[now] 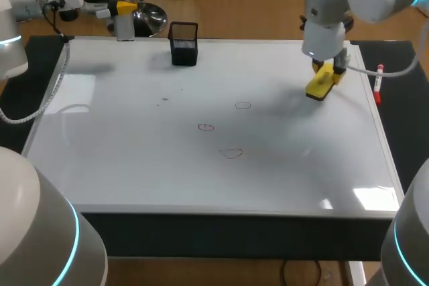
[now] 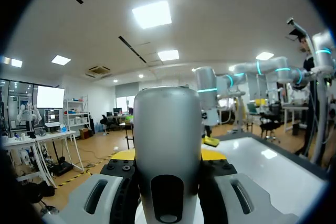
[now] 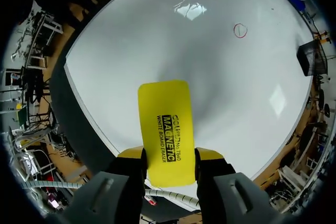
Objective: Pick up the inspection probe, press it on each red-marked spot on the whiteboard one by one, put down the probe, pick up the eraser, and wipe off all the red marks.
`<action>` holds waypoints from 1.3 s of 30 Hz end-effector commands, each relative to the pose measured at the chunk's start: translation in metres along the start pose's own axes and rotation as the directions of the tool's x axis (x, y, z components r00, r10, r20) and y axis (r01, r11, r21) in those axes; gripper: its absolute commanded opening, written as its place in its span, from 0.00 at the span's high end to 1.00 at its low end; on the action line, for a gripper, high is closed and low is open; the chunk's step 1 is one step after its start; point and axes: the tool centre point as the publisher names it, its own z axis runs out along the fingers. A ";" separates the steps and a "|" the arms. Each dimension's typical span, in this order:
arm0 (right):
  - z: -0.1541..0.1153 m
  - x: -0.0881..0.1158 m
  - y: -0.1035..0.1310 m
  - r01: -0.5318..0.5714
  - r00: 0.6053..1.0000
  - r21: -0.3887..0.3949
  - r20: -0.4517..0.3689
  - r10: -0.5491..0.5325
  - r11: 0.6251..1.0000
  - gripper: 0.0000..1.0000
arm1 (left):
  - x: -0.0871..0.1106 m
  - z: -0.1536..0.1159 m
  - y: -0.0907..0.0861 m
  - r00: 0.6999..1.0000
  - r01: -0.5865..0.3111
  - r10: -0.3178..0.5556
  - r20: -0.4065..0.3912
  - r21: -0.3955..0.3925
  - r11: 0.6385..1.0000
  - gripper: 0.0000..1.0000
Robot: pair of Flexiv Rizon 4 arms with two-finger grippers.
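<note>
Yellow eraser point(image 3: 165, 132): it is clamped between the two fingers of the right gripper point(image 3: 169, 157), one yellow tip pressing on each long side, and its free end juts out ahead of them. Its face carries black print. In the head view the eraser point(image 1: 320, 85) sits over the far right part of the whiteboard point(image 1: 134, 152), under the right gripper point(image 1: 328, 75); contact with the surface cannot be confirmed.

Three red marks, all small open rings, lie near the middle of the whiteboard, well apart from the eraser: one point(image 1: 242, 105) nearest to it, a second point(image 1: 206, 126), and a third point(image 1: 232, 153) closest to the near edge.

The inspection probe point(image 1: 119, 5), a silver-grey cylinder, stands upright just off the whiteboard's far left corner. The left gripper point(image 1: 120, 10) is closed on it, and in the left wrist view a yellow tip shows at either side of the probe body point(image 2: 168, 145).

A black mesh pen cup point(image 1: 184, 43) stands at the whiteboard's far edge. A red-capped marker point(image 1: 379, 85) lies just off its right edge.
</note>
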 end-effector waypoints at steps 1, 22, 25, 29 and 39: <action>0.003 0.025 -0.001 -0.020 0.994 0.010 0.104 0.019 1.000 1.00 | 0.001 0.000 -0.002 1.000 -0.001 0.001 0.002 -0.001 1.000 1.00; 0.009 0.024 -0.006 -0.026 0.992 -0.049 0.120 0.032 0.998 1.00 | 0.001 0.000 -0.002 1.000 -0.001 0.001 0.002 -0.001 1.000 1.00; 0.007 0.023 -0.007 -0.022 0.993 -0.051 0.118 0.028 0.998 1.00 | 0.001 0.000 -0.002 1.000 -0.001 0.001 0.002 -0.001 1.000 1.00; 0.003 0.019 -0.006 0.011 0.991 -0.049 0.134 -0.004 0.999 1.00 | 0.001 0.000 -0.002 1.000 -0.001 0.001 0.002 -0.001 1.000 1.00; 0.003 0.019 -0.006 0.011 0.991 -0.049 0.134 -0.004 0.999 1.00 | 0.001 0.000 -0.002 1.000 -0.001 0.001 0.002 -0.001 1.000 1.00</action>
